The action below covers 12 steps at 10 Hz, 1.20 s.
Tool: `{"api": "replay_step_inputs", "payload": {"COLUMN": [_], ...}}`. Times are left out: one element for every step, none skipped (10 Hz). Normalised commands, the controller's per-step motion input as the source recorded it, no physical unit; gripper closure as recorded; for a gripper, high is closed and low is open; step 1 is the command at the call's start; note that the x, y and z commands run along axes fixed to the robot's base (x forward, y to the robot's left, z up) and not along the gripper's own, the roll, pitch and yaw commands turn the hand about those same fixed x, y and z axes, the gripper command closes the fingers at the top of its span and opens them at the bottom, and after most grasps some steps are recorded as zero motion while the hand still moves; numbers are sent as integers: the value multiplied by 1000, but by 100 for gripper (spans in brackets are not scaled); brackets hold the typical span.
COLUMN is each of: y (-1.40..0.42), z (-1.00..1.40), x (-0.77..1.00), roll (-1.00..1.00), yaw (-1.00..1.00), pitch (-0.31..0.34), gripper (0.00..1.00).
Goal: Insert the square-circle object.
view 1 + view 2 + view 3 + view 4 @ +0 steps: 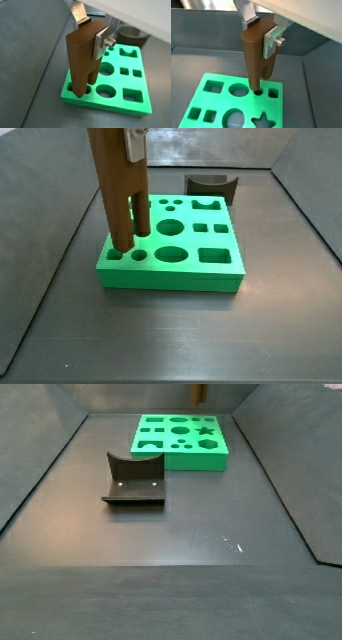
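Gripper [95, 31] pinches my brown square-circle object [83, 59] upright so its lower tips hover above holes at a corner of the green block [174, 268].

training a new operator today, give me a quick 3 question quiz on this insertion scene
1. True or false: the gripper has its jaws shut on the brown piece.
2. In a side view, where is the lower end of the brown piece?
A. lying on the grey floor beside the green block
B. at a small round hole near one edge of the green block
C. resting on the fixture
3. Fill in: the fixture stands on the floor, ____ from the green block.

Key:
1. True; silver fingers clamp its upper part.
2. B.
3. Apart; bare floor shows between them.
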Motion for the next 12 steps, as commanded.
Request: {"api": "replay_step_inputs", "payload": {"y": [0, 0, 0, 0, 0, 0, 0, 0, 0, 0, 0, 0], "z": [-271, -280, -280, -266, -266, -246, -240, -234, -220, -200, -186, -183], "x": [0, 0, 0, 0, 0, 0, 0, 0, 0, 0, 0, 0], "roll": [0, 0, 0, 0, 0, 0, 0, 0, 0, 4, 0, 0], "yaw": [-1000, -1000, -1000, -1000, -1000, -1000, -1000, -1000, -1000, -1000, -1000, -1000], "pitch": [0, 0, 0, 0, 0, 0, 0, 0, 0, 0, 0, 0], "gripper": [100, 100, 100, 100, 100, 100, 100, 100, 100, 100, 100, 100]}}
